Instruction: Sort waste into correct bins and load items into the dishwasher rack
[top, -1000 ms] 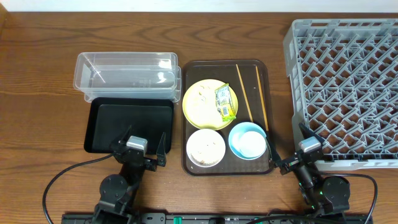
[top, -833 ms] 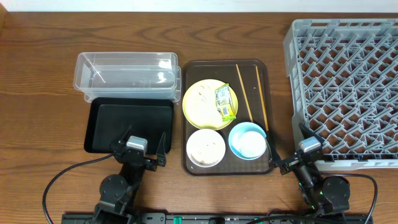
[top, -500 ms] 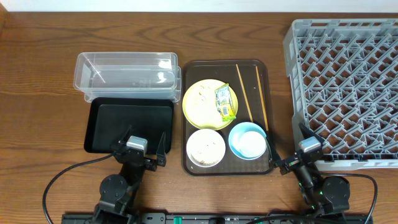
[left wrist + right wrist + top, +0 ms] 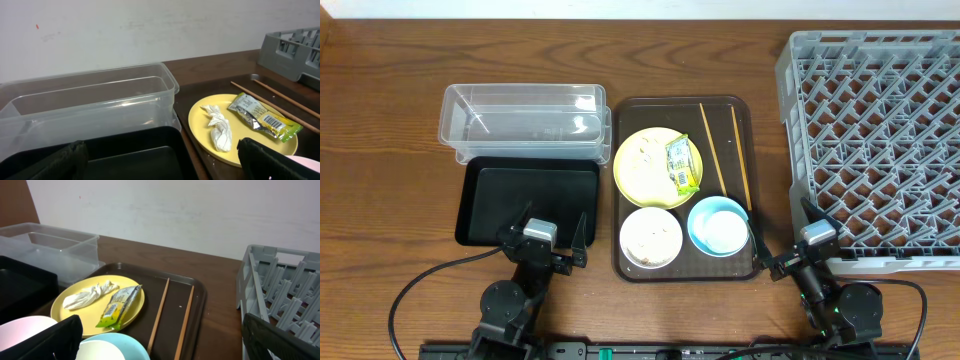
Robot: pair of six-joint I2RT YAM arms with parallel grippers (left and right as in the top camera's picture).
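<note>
Green-and-yellow wrapper [image 4: 682, 165] lay on the yellow plate [image 4: 642, 180], just beside a crumpled white scrap [image 4: 218, 129]; plate, white bowl [image 4: 651, 237], blue bowl [image 4: 718, 225] and two chopsticks [image 4: 712, 150] all sat on the brown tray [image 4: 630, 108]; the clear tub [image 4: 525, 92] and the black tray [image 4: 480, 215] stood just left of it, the black one nearer the arms; the grey rack [image 4: 790, 70] stood to the right, no dish yet in it. Left gripper [image 4: 556, 213] hung over the near edge of the black tray; right gripper [image 4: 779, 222] hung between the brown tray's near corner and the rack; both had fingers spread wide and held nothing. Sorting appeared not yet begun; the wrapper seemed the likely first pick. Advice: descend from above, pinch the wrapper across its narrow width; avoid pressing on the plate, which might slide; lift clear of the rim before crossing to a bin.
</note>
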